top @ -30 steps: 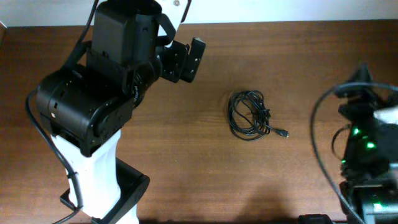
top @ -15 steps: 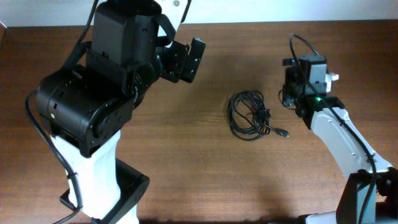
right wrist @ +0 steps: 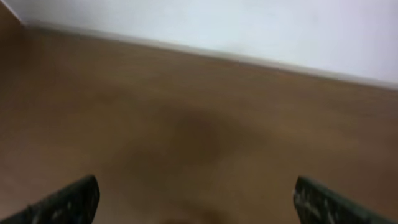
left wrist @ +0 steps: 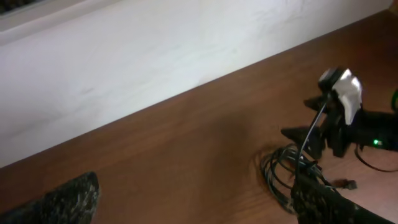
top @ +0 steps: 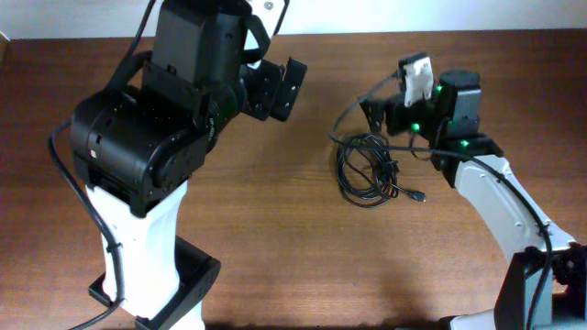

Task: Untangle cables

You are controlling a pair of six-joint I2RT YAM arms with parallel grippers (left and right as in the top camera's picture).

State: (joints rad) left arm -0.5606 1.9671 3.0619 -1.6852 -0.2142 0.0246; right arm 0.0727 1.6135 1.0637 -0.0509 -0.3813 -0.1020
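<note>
1. Closest to you, the table is bare wood. Nothing has been laid out there as a separated cord.
2. Mid-table, right of centre, the cables lie in one small coiled heap, loops crossing each other. One plug pokes out at the near-right edge. No strand has been pulled free, so I judge the untangling not yet begun.
3. Just beyond the heap, at its far edge, your right claw points left with its fingers spread wide and nothing between them. Its own camera shows only blurred wood and wall, not the cords. From above you cannot tell how high it hangs or whether it touches a loop.
4. Farther back and well to the left, your left claw is also spread wide and empty. It is well apart from the heap, which its camera sees off to the right.
5. Farthest is the white wall.
6. What is left is everything: grip a strand, hold the heap down, draw each cord out.
</note>
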